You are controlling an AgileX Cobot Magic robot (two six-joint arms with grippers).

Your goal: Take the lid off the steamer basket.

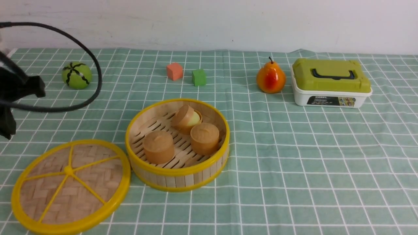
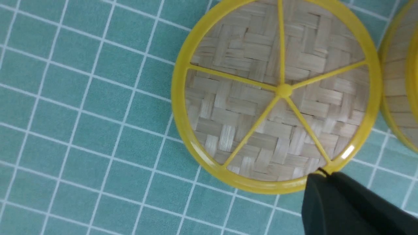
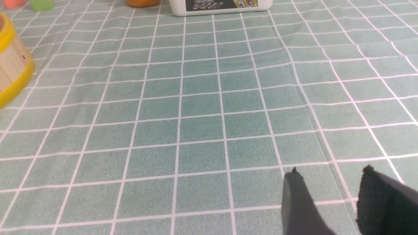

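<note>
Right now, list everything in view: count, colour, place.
lid: one, tan, yellow rim, flat on the cloth, near left.
steamer basket: one, tan, yellow rims, centre, open.
round pieces: three, brown, in the basket.
ball: one, green, black stripes, far left.
cubes: two, orange-pink and green, far centre.
pear: one, orange-yellow, beside the box.
box: one, white, olive-green top, far right.
cable: one, black, left.
left arm: black, left edge; one of its jaws shows.
right jaws: black, apart, over bare cloth.

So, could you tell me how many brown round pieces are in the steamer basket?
3 in the steamer basket: an upright piece near left, another upright piece near right, a tipped piece at the back. None look hidden.
</note>
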